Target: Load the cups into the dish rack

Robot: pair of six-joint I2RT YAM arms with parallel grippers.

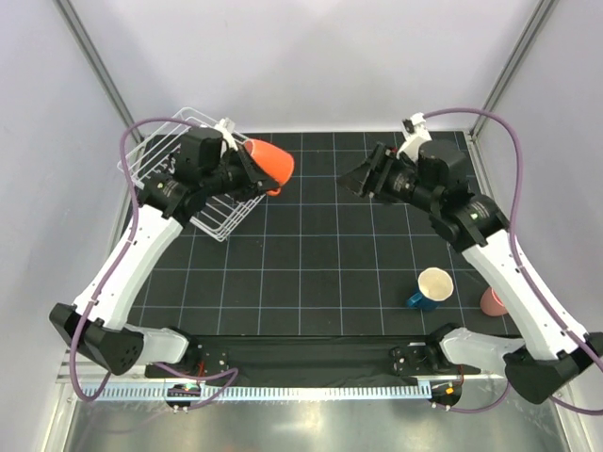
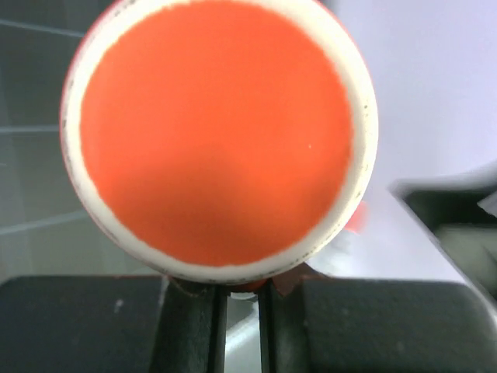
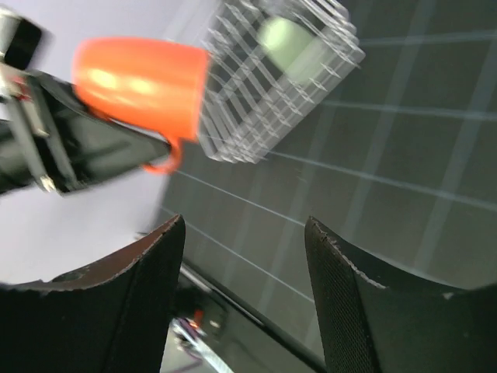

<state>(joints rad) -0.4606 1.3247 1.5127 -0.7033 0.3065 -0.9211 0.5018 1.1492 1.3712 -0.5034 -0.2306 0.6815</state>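
Note:
My left gripper [image 1: 247, 171] is shut on the orange cup [image 1: 270, 164] and holds it on its side in the air, just right of the white wire dish rack [image 1: 221, 226]. In the left wrist view the cup's round orange end [image 2: 217, 132] fills the frame above the narrow jaws of that gripper [image 2: 242, 291]. My right gripper [image 1: 354, 179] hangs open and empty to the right of the cup, facing it. Its wrist view shows the orange cup [image 3: 144, 78], the rack [image 3: 264, 109] and a pale green cup [image 3: 283, 39] inside the rack.
A dark blue mug [image 1: 431, 290] with a cream inside stands near the front right of the black gridded mat [image 1: 320, 273]. A pink cup [image 1: 493, 301] lies just off the mat's right edge, beside my right arm.

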